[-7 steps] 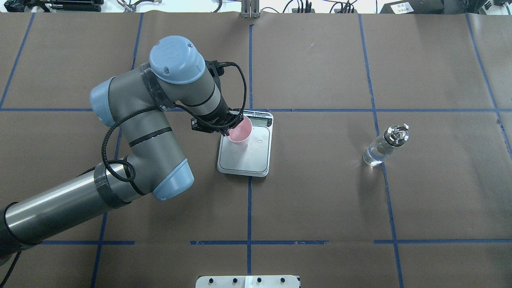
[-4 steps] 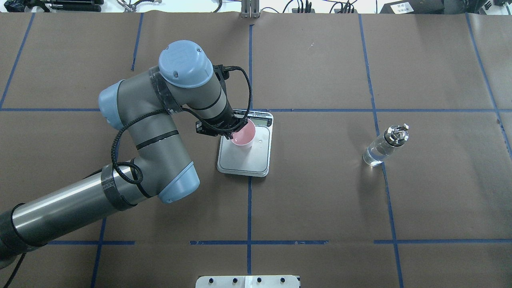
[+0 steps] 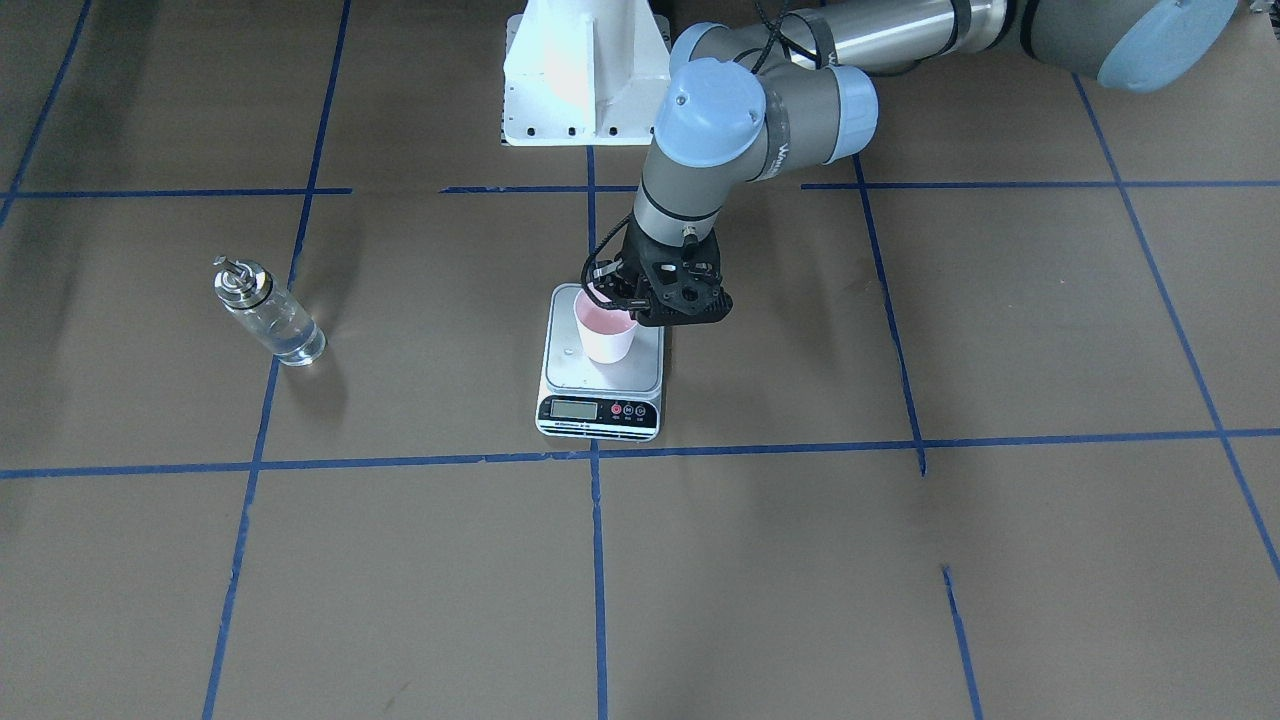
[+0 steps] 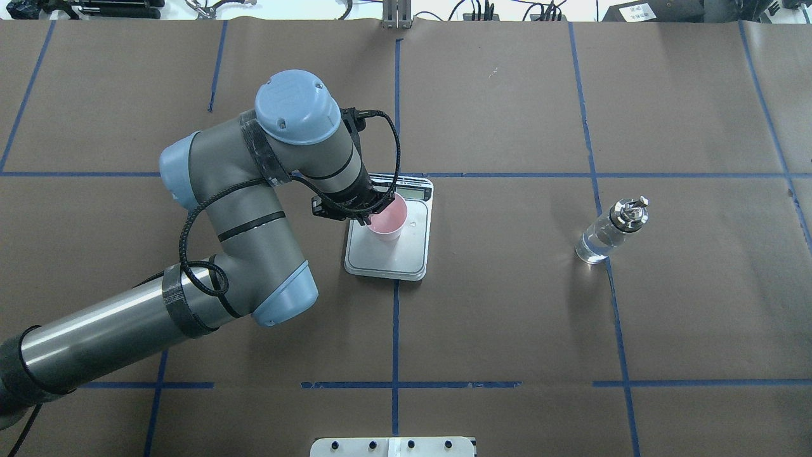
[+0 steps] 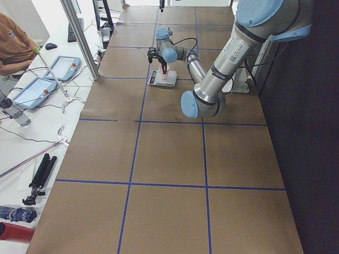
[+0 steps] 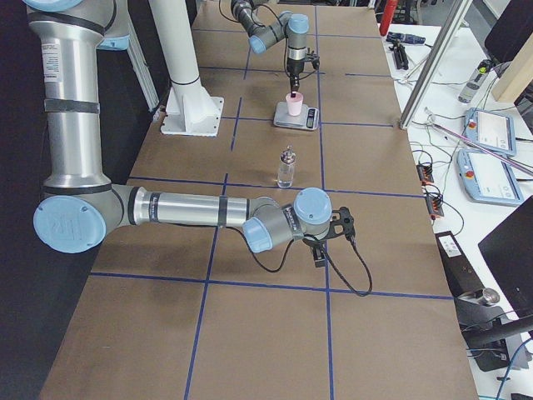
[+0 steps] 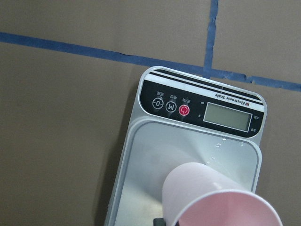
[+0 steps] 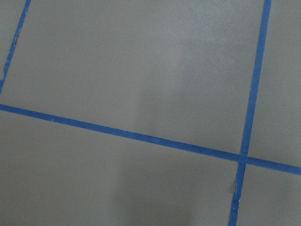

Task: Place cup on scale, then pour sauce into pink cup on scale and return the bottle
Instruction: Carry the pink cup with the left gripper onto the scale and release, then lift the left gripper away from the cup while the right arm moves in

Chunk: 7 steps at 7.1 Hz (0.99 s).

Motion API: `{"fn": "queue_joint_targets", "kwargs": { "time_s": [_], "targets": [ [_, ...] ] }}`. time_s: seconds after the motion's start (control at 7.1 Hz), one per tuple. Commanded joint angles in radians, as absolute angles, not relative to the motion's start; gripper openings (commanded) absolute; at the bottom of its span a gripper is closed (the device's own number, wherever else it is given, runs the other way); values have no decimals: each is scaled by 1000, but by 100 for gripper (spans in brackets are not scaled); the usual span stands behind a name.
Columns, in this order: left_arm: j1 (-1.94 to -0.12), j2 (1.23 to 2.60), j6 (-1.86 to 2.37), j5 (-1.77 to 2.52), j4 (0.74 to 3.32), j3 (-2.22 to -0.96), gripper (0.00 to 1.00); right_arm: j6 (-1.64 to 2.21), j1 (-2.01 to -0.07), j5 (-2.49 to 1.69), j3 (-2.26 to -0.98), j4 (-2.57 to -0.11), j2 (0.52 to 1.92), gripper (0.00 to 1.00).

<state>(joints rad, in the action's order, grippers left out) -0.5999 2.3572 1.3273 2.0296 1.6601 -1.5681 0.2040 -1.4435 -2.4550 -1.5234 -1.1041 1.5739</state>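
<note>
The cup is gripped by its 9 o'clock rim in the left pincer over the scale, near the platform's 12 o'clock end; toppling is risked if released while tilted.

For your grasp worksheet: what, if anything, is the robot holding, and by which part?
The left gripper holds the cup by its rim.

The cup is pale pink, the scale silver-white, the table brown with blue grid lines.
</note>
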Motion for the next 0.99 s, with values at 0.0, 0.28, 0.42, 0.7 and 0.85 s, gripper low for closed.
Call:
{"fn": "queue_joint_targets", "kwargs": {
  "time_s": [0.0, 0.28, 0.42, 0.7, 0.85],
  "targets": [
    [-604, 2347, 1327, 2040, 1670, -1604, 48, 204, -1440, -2479, -1523, -1103, 1574, 100],
    [-636, 2333, 1325, 2043, 1661, -1688, 53, 251, -1425, -2534, -1534, -1094, 1572, 100],
    [-668, 2272, 1325, 2063, 1661, -1771, 53, 379, -1375, -2537, -1540, -974, 1572, 100],
    [-721, 2209, 1319, 2082, 1661, -1850, 54, 812, -1205, -2452, -1554, -587, 1574, 100],
    [-741, 2209, 1318, 2082, 1661, -1851, 54, 938, -1150, -2453, -1557, -499, 1592, 100]
  ]
}}
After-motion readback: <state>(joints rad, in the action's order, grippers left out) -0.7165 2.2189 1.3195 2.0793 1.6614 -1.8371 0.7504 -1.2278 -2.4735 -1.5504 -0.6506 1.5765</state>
